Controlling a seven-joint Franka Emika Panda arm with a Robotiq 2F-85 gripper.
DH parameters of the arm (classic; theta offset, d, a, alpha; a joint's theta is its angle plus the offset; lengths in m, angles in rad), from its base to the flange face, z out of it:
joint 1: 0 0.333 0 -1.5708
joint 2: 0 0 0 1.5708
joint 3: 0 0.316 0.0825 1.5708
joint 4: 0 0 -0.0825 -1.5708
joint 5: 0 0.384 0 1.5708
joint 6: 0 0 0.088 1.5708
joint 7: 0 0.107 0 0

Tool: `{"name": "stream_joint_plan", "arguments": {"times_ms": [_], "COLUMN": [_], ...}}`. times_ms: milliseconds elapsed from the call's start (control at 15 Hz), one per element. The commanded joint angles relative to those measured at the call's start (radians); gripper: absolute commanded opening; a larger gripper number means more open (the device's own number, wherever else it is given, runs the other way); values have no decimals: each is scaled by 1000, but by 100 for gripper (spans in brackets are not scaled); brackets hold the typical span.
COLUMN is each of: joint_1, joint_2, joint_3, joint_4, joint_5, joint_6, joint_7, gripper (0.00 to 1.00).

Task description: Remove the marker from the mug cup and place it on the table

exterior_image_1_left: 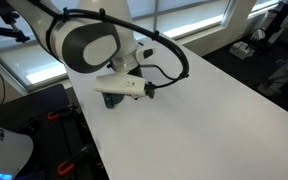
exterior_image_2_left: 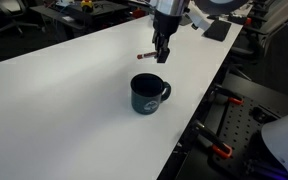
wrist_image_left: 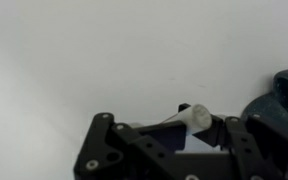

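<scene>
We find the marker (exterior_image_2_left: 144, 57) out of the mug (exterior_image_2_left: 149, 93). It sits at the tip of the claw (exterior_image_2_left: 161, 58), over the table (exterior_image_2_left: 74, 80) on the far side of the mug. The claw looks clenched on it: the short dark reddish stick juts out from between the fingers, and we see no gap there. Its long axis lies roughly level, pointing left from the claw and about parallel to the tabletop. It hangs well above the white surface.

The coming move, as we judge it, turns on that height. The marker lies crosswise under a claw that points straight down, so a short descent and a release should lay it flat. Being round, it could roll a little once freed. The mug stands near and slightly left of the claw, apart from it, upright, with its handle to the right.

In the wrist view the mug (wrist_image_left: 284, 95) shows at the right edge. A pale stub (wrist_image_left: 195, 117) sits at the fingers, and we cannot say whether it is the marker's end. In an exterior view the arm hides most of the mug (exterior_image_1_left: 112, 101).

As for writing, the mug bears a pale mark on its near side, too small for us to read. We see no other label.
</scene>
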Motion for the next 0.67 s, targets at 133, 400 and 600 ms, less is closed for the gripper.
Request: {"name": "stream_joint_plan", "arguments": {"times_ms": [133, 400, 600], "joint_1": [18, 28, 37], "joint_2": [82, 126, 145], "joint_3": [-81, -125, -134], "joint_4": [1, 9, 10], "joint_5": [-116, -140, -131], "joint_6": [62, 74, 75], "joint_7": [79, 102, 110], "gripper": [1, 1, 28]}}
